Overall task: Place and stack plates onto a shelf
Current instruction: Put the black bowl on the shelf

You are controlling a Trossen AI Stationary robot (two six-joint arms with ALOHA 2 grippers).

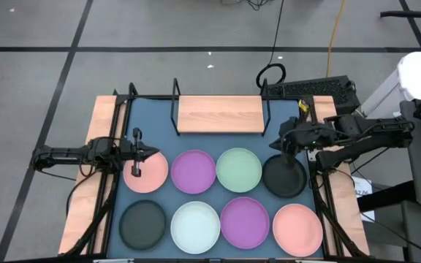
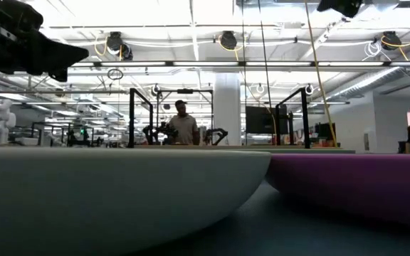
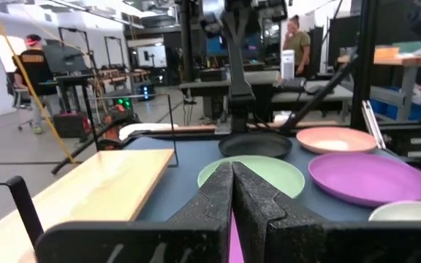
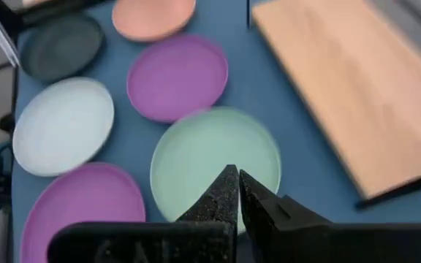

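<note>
The large blue tabletop (image 1: 269,142) carries everything, with pale wood strips along its sides. At its far edge stands the shelf (image 1: 220,114), a small rectangular light-wood board in a thin black wire frame, and nothing lies on it.

In front of the shelf eight round, shallow matte plates lie flat in two rows of four, none stacked. The far row, from the left arm's side, holds a pink plate (image 1: 150,173), a purple plate (image 1: 193,172), a pale green plate (image 1: 239,169) and a black plate (image 1: 284,177). The near row holds a second black plate (image 1: 142,223), a white plate (image 1: 195,226), a second purple plate (image 1: 245,220) and a second pink plate (image 1: 297,228). Neighbouring plates sit just beside one another, some rims nearly touching.

The left gripper (image 1: 136,169) hovers over the far pink plate; its wrist view shows the two dark fingers pressed together with nothing between them. The right gripper (image 1: 286,158) hangs over the far black plate's rim, near the shelf's corner, and its fingers likewise meet at the tips, clenched on nothing.

In the room beyond the table a person (image 2: 184,126) stands among workbenches.
</note>
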